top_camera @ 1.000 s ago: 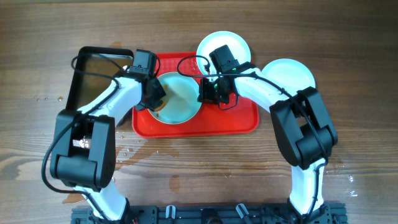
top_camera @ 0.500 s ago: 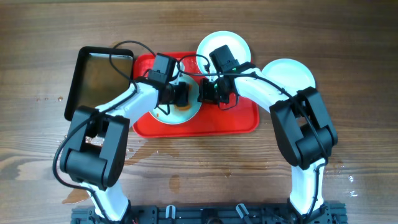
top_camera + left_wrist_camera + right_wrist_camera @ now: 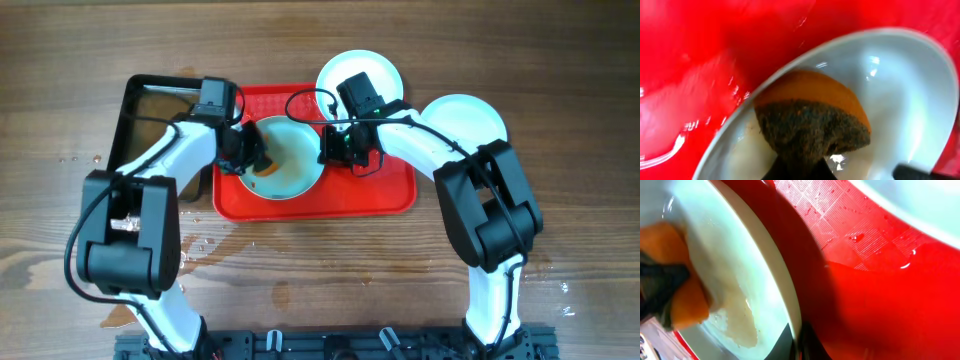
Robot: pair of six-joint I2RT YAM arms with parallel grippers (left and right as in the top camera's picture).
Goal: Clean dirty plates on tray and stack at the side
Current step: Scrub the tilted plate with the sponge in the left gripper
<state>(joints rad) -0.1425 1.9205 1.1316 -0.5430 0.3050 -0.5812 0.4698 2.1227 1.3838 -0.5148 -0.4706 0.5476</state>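
Left to right in the overhead view: a small black metal pan (image 3: 150, 105) sits at upper left, just beside the large red rectangular plastic tray (image 3: 380, 195). In the tray lies a round pale mint-white plastic plate (image 3: 290, 165), and at its left edge the left gripper (image 3: 250, 153) is clenched on an orange sponge with a dark scouring face (image 3: 812, 120). The right gripper (image 3: 333, 148) pinches that plate's right rim between closed jaws, and two more pale round plates (image 3: 375, 62) rest at upper centre and upper right.
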